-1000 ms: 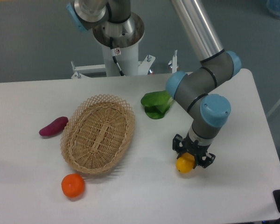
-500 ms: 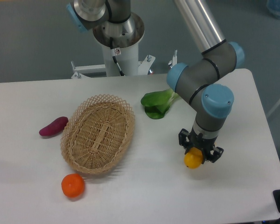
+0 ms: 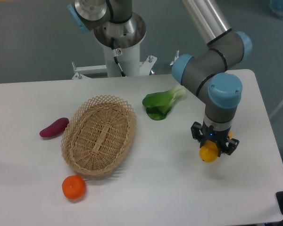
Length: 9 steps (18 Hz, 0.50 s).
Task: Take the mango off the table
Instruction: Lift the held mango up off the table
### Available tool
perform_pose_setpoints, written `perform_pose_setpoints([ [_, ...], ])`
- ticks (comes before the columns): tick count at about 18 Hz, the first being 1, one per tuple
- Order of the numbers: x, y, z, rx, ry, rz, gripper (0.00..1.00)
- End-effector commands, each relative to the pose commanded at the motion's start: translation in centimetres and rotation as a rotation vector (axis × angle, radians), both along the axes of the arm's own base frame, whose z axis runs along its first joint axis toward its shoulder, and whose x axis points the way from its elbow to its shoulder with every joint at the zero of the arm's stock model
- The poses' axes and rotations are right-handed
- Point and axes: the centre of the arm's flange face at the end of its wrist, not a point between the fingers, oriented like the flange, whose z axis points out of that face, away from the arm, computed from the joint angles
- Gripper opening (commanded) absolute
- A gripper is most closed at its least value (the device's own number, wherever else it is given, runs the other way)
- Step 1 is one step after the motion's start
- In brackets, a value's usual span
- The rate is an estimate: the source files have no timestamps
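1. Gripper (image 3: 211,149) clamped on mango (image 3: 209,153), fingers either side of the fruit, at 4 o'clock above the table (image 3: 146,188).
2. Mango yellow-orange, mostly hidden under the gripper; lifted clear of the tabletop.
3. Wicker basket (image 3: 99,135) left of centre; green leafy vegetable (image 3: 162,103) at 12 o'clock.
4. Purple sweet potato (image 3: 54,127) at 9 o'clock; tangerine (image 3: 73,187) at 7 o'clock.

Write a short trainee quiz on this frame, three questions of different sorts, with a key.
1. True or false: the black two-finger gripper is shut on the glossy yellow-orange mango.
2. Which lies nearest the round orange tangerine? A) oval wicker basket B) green leafy vegetable C) the mango
3. What lies left of the basket on the white table?

Key: 1 true; 2 A; 3 the purple sweet potato.
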Motion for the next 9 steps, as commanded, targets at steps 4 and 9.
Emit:
perform_pose_setpoints([
  [4,-0.6,0.1,1.2,-0.001,0.024,-0.015,0.5],
  [9,-1.0,-0.5,2.0,-0.055,-0.002,-0.078,0.5],
])
